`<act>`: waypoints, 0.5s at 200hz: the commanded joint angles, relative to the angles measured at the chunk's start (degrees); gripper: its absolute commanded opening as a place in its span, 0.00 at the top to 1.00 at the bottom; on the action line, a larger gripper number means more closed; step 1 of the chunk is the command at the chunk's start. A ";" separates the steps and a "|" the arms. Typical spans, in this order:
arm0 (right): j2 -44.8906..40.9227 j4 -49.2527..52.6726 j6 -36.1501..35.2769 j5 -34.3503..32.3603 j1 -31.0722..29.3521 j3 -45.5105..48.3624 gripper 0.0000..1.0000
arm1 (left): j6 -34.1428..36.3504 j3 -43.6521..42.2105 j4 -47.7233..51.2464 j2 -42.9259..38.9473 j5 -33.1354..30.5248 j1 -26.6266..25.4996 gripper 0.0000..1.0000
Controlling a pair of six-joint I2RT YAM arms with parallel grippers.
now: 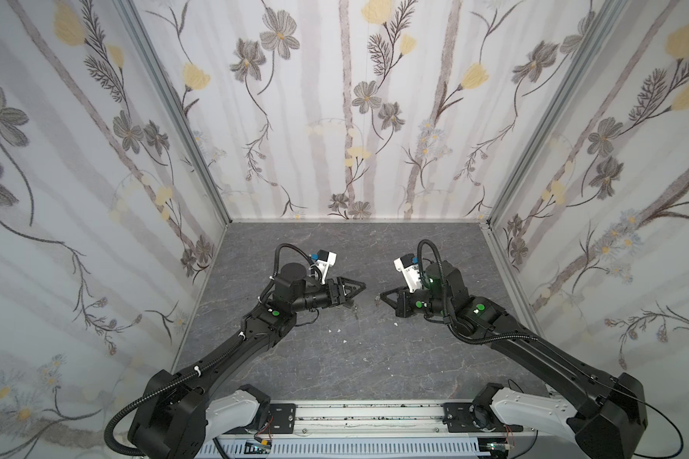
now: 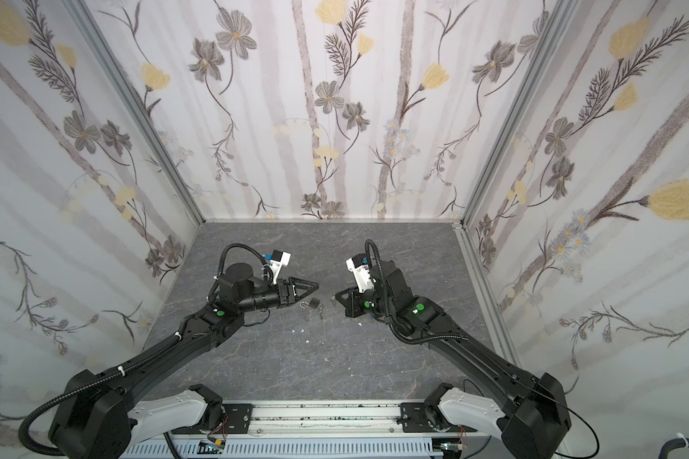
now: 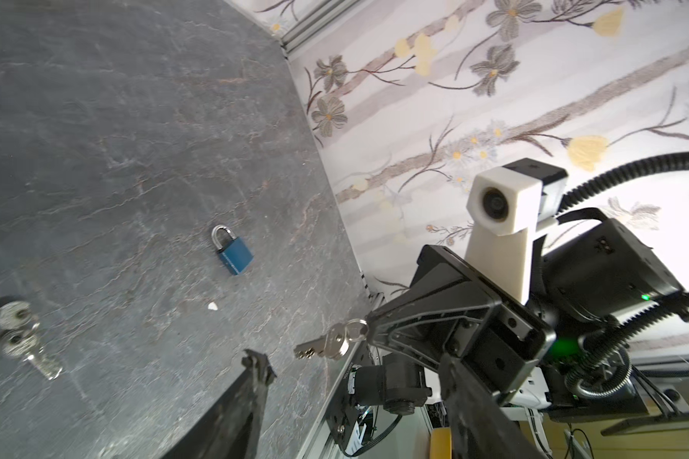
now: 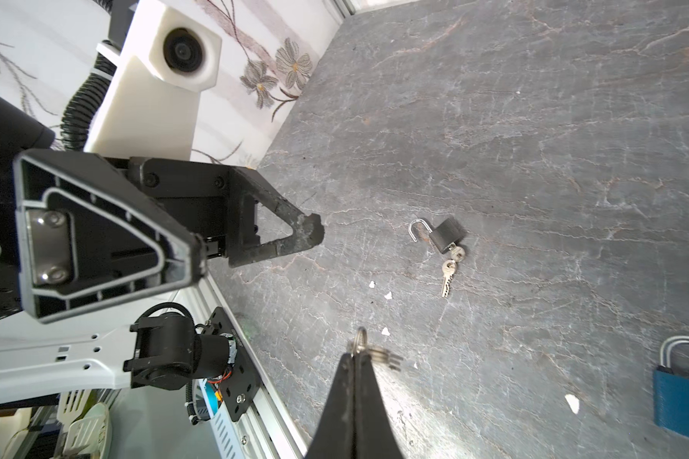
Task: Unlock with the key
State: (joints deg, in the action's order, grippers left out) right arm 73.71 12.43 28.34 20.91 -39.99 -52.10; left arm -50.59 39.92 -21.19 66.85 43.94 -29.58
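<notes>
A black padlock lies on the grey table with its shackle swung open and a key with its ring in its base; in a top view it is the black padlock. My left gripper hangs just left of it, open and empty, also seen as the left gripper. My right gripper is shut on the ring of a second key, held above the table right of the padlock. A blue padlock lies shut, apart from both.
Small white scraps dot the grey table near the black padlock. Flowered walls close the table in on three sides. A metal rail runs along the front edge between the arm bases.
</notes>
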 commanded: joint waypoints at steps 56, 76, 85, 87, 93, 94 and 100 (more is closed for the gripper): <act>-0.06 -6.33 0.86 7.78 0.74 -0.72 1.00 | -5.55 0.20 -16.13 3.31 8.63 -1.77 0.20; -0.24 -7.01 1.42 8.51 1.13 -0.64 1.00 | -5.75 0.55 -16.73 4.28 9.38 -2.59 0.20; -0.32 -7.35 1.62 8.85 1.29 -0.64 1.00 | -5.66 0.75 -16.69 4.66 9.57 -2.91 0.20; -0.32 -7.40 1.65 8.95 1.31 -0.64 1.00 | -5.66 0.74 -16.69 4.75 9.54 -2.93 0.20; -0.32 -7.64 1.80 9.19 1.34 -0.64 1.00 | -5.66 0.69 -16.77 4.99 9.43 -3.19 0.20; -0.32 -7.66 1.81 9.21 1.33 -0.64 1.00 | -5.66 0.69 -16.78 5.02 9.46 -3.20 0.20; -0.32 -7.83 1.94 9.32 1.33 -0.64 1.00 | -5.66 0.63 -16.66 5.08 9.41 -3.40 0.20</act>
State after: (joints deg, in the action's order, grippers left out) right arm 73.60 8.56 29.56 28.25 -38.76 -52.27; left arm -55.53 40.14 -34.37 71.44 51.79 -32.47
